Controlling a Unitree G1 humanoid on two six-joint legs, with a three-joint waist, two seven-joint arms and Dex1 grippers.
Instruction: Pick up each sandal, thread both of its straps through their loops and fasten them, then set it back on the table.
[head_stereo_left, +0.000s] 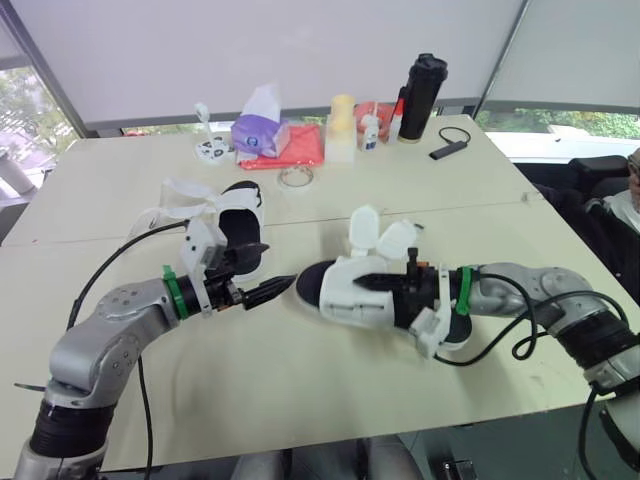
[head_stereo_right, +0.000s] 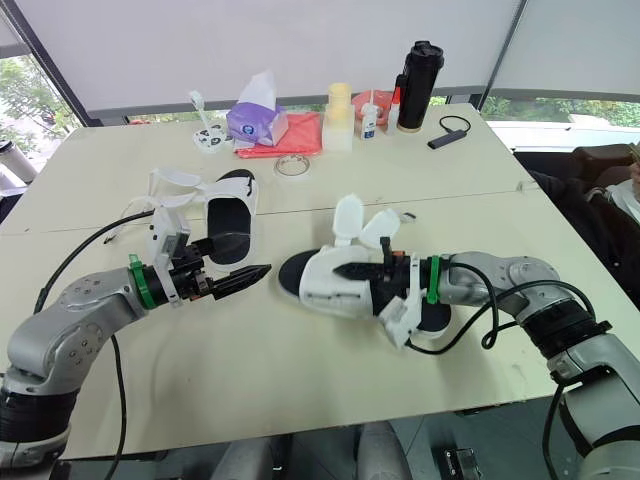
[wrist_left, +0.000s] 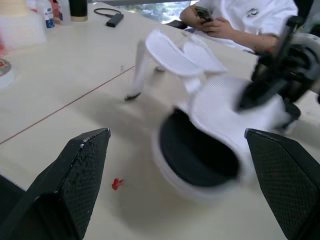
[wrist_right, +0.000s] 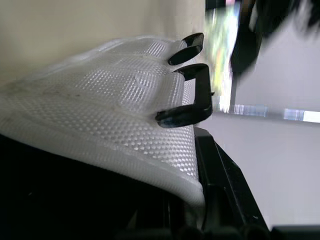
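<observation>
The front strip of the tabletop (head_stereo_left: 300, 400) is bare, with open room between the two arms and its near edge. The left tool (head_stereo_left: 275, 267) hovers low with its fingers spread wide and nothing between them, its tips pointing at the toe of the near sandal (head_stereo_left: 335, 295) and just short of it. The right tool (head_stereo_left: 365, 285) is clamped on that sandal's white upper from the heel side: one finger lies across the outside, the other is hidden under the mesh. Both of its straps (head_stereo_left: 365, 228) stand up unfastened, and the right wrist view shows the black loops (wrist_right: 192, 95) empty. The far sandal (head_stereo_left: 240, 215) lies behind the left tool with its straps splayed open. Bottles and a tissue pack (head_stereo_left: 262, 130) line the far edge. A person (wrist_left: 250, 20) sits past the right edge, partly cut off.
</observation>
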